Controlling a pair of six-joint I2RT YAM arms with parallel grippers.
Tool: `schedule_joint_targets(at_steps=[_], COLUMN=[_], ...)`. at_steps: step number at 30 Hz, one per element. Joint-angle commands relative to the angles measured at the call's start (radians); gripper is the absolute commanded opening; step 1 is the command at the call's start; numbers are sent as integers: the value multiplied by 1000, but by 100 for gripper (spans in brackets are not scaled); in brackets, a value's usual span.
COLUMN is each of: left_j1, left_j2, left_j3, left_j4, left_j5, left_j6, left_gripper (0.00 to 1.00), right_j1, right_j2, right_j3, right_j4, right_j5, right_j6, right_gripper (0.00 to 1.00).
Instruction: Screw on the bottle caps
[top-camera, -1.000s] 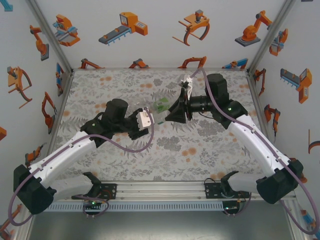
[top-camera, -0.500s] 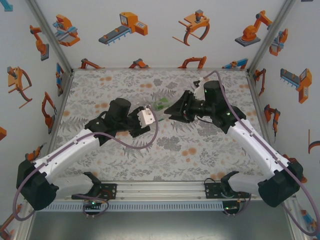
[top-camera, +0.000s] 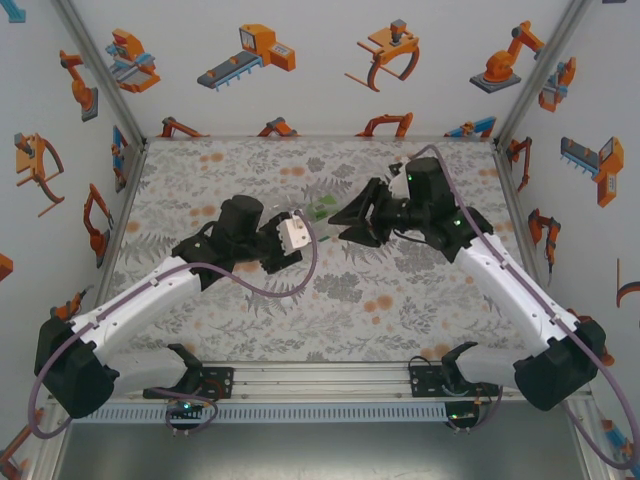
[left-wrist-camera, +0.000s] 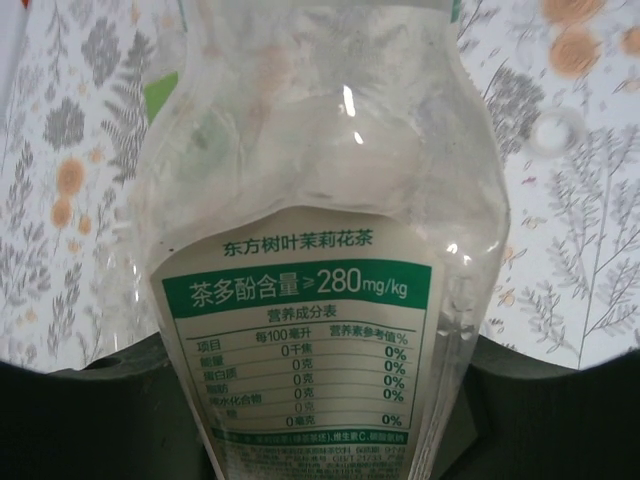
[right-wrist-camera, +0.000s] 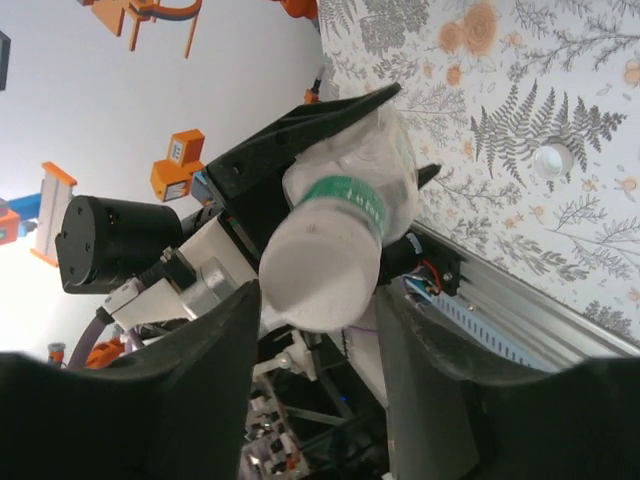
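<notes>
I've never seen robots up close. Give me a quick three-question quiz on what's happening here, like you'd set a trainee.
1. True or false: the left fingers hold the labelled bottle.
2. The bottle's cap is: A orange, B white, C black.
3. Where do the right fingers sit relative to that cap?
Key: 1 true. 2 B. 3 One on each side of it.

White walls (top-camera: 320, 100) with orange robot pictures (top-camera: 247, 55) — fern-printed table (top-camera: 380, 320).
</notes>
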Motion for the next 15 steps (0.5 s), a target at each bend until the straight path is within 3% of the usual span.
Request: schedule_joint_targets(at_steps=[1, 6, 15], left_j1=[-8, -7, -7], left_j2=[-21, -35, -45], left_j3=[24, 25, 28], left_j4=[56, 27, 0], left_j5=[96, 96, 163], left_j6=[1, 1, -19], left_gripper=[0, 0, 0], right_j1=[-22, -45, -46], right_j2=[9, -19, -76], right_j3=[78, 112, 92], right_j4=[-109, -128, 67], right_j5=[-11, -40, -217], right_j6=[-207, -481, -1005], right_gripper=[66, 68, 65])
